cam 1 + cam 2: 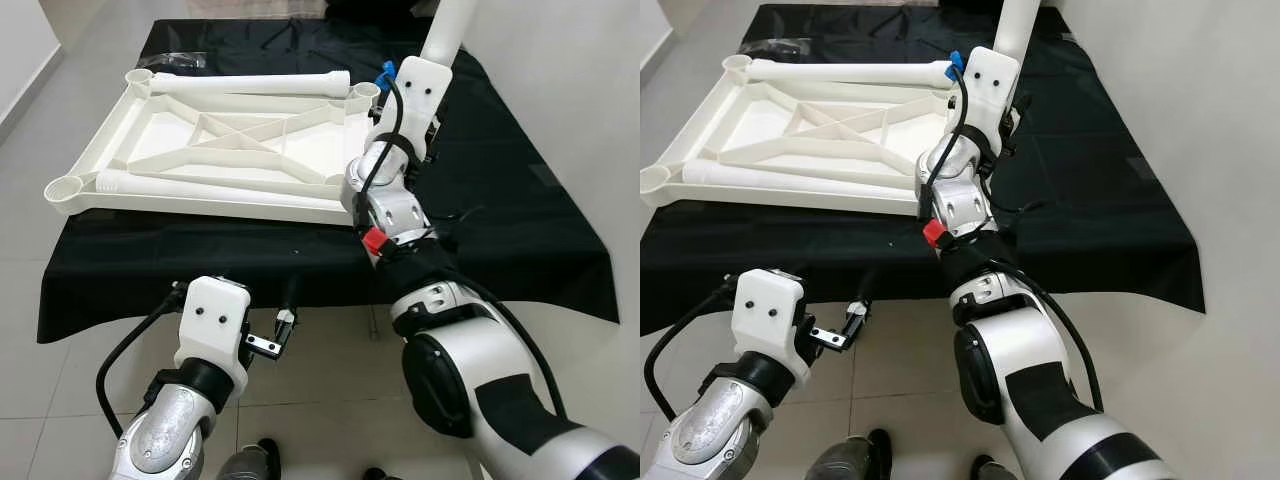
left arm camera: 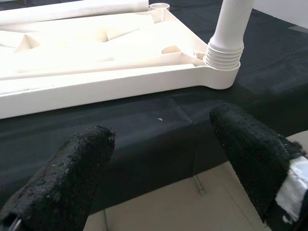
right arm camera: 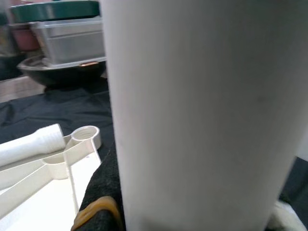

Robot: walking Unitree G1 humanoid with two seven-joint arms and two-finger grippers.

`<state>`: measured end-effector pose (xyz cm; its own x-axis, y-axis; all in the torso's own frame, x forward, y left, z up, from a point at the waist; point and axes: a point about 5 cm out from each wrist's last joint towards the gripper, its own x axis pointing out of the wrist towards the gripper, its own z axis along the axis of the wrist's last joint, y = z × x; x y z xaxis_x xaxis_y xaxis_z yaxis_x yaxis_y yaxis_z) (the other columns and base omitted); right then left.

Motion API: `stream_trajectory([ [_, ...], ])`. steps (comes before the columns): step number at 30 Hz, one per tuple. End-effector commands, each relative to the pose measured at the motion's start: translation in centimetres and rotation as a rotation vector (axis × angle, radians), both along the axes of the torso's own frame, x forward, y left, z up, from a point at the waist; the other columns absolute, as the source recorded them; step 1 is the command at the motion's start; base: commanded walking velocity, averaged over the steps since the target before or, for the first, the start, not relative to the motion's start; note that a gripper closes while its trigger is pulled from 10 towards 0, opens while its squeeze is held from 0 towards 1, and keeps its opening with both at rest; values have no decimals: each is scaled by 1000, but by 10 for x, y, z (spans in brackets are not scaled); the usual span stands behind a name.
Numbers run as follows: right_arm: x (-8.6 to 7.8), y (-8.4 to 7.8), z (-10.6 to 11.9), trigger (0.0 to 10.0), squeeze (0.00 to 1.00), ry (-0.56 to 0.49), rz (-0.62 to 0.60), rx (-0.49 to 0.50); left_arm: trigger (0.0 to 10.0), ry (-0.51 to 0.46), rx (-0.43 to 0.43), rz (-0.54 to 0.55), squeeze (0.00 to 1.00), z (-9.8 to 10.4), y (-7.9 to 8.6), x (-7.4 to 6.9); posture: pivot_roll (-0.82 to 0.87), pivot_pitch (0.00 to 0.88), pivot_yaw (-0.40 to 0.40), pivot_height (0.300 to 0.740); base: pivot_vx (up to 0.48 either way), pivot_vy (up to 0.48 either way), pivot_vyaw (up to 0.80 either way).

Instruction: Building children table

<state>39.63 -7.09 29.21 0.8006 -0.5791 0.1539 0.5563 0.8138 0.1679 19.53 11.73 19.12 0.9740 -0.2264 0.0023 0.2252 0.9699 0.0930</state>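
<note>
Your left gripper (image 1: 283, 330) hangs nearest, fingers apart and empty, just off the near edge of the black-draped worktop (image 1: 520, 200). On the cloth lies the white tabletop (image 1: 215, 150), underside up, with two loose legs (image 1: 250, 84) resting along its long sides. A third leg (image 2: 230, 29) stands upright in the near right corner socket (image 2: 219, 72), and your right gripper (image 1: 420, 95) appears clamped around it; the right wrist view shows that leg's shaft right up against the camera. Keep the shaft vertical as you press down, so the ribbed end seats squarely. I judge a tilt would jam it, or shove the tabletop across the cloth. Bracing the frame with your free gripper would help.
</note>
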Motion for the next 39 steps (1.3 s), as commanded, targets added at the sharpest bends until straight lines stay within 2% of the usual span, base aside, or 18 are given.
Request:
stream_trajectory([
  [1, 0, -9, -58, 10000, 0, 245, -94, 40, 10000, 26, 10, -1, 0, -6, 0, -1, 156, 251, -47, 740, 0, 0, 0],
  [6, -5, 4, -54, 10000, 0, 270, -172, 67, 10000, 26, 7, -2, 0, -6, -2, 0, 160, 251, -51, 740, 0, 0, 0],
  [11, -6, 9, -51, 10000, 0, 290, -206, 99, 10000, 26, 5, -5, 0, -6, -3, 0, 169, 252, -55, 740, 0, 0, 0],
  [19, -7, 7, -46, 10000, 0, 270, -264, 176, 10000, 26, 2, -9, 0, -6, -6, -1, 183, 245, -65, 740, 0, 0, 0],
  [24, -7, 5, -45, 10000, 0, 258, -280, 181, 10000, 25, 3, -9, 0, -6, -6, -1, 182, 242, -64, 740, 0, 0, 0],
  [26, -7, -5, -42, 10000, 0, 241, -344, 164, 10000, 23, 5, -8, 0, -7, -6, 0, 181, 236, -66, 740, 0, 0, 0],
  [27, -7, -5, -42, 10000, 0, 241, -344, 164, 10000, 23, 5, -8, 0, -7, -6, 0, 181, 236, -66, 740, 0, 0, 0],
  [28, -6, -15, -42, 10000, 0, 241, -389, 152, 10000, 23, 5, -7, 0, -7, -6, 0, 181, 231, -66, 740, 0, 0, 0],
  [30, -6, -15, -42, 10000, 0, 241, -389, 152, 10000, 23, 5, -7, 0, -7, -6, 0, 181, 231, -66, 740, 0, 0, 0],
  [31, -5, -26, -41, 10000, 0, 239, -434, 145, 10000, 21, 5, -8, 0, -7, -6, 0, 179, 228, -66, 740, 0, 0, 0],
  [32, -5, -26, -41, 10000, 0, 239, -434, 145, 10000, 21, 5, -8, 0, -7, -6, 0, 179, 228, -66, 740, 0, 0, 0],
  [33, -4, -40, -41, 10000, 0, 236, -483, 141, 10000, 20, 4, -9, 0, -7, -7, 0, 176, 225, -63, 740, 0, 0, 0],
  [35, -4, -55, -40, 10000, 0, 226, -531, 145, 10000, 17, 4, -12, 0, -7, -7, 1, 175, 221, -63, 740, 0, 0, 0],
  [39, -3, -59, -34, 10000, 0, 196, -541, 147, 10000, 16, 6, -12, 0, -7, -6, 2, 173, 215, -58, 740, 0, 0, 0],
])
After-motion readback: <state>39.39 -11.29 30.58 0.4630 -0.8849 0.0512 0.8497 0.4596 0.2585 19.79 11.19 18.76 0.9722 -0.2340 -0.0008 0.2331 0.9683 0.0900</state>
